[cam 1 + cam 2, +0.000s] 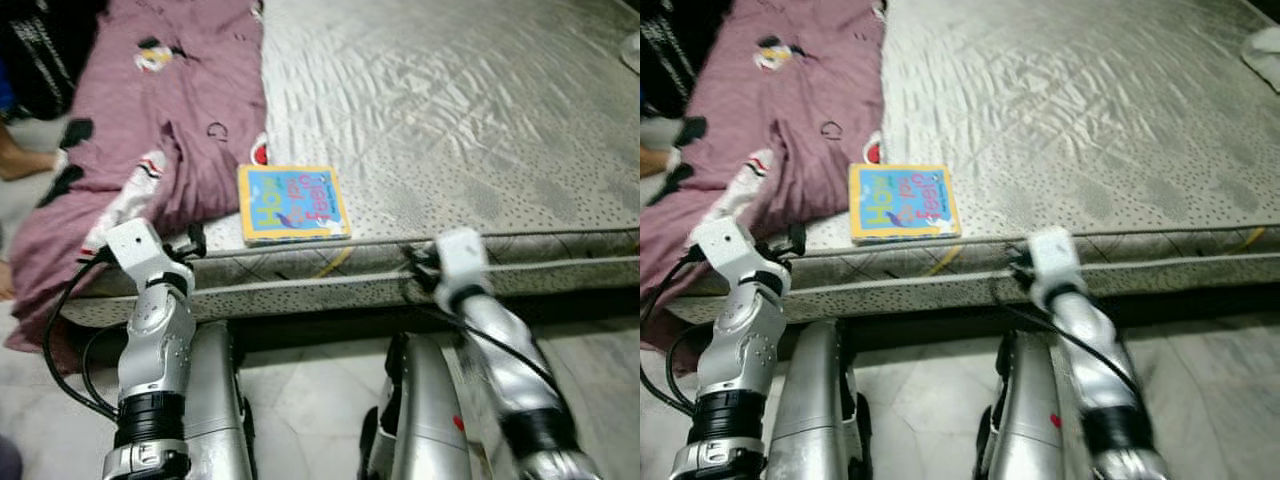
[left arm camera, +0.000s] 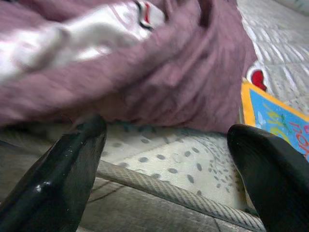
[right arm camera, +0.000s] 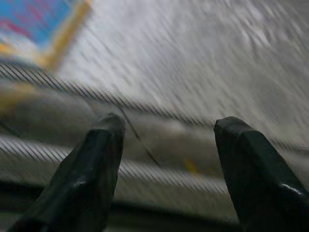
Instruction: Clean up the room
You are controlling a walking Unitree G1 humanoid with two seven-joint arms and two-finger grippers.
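Book [image 1: 293, 204], blue with a yellow border, is laid flat at the mattress [image 1: 450, 120] front edge, just beside a purple blanket [image 1: 150, 130]. Both tools are held at that edge: the left tool [image 2: 169, 159] spread wide below the blanket, the right tool [image 3: 166, 145] also released, to the book's right. Nothing is grasped.
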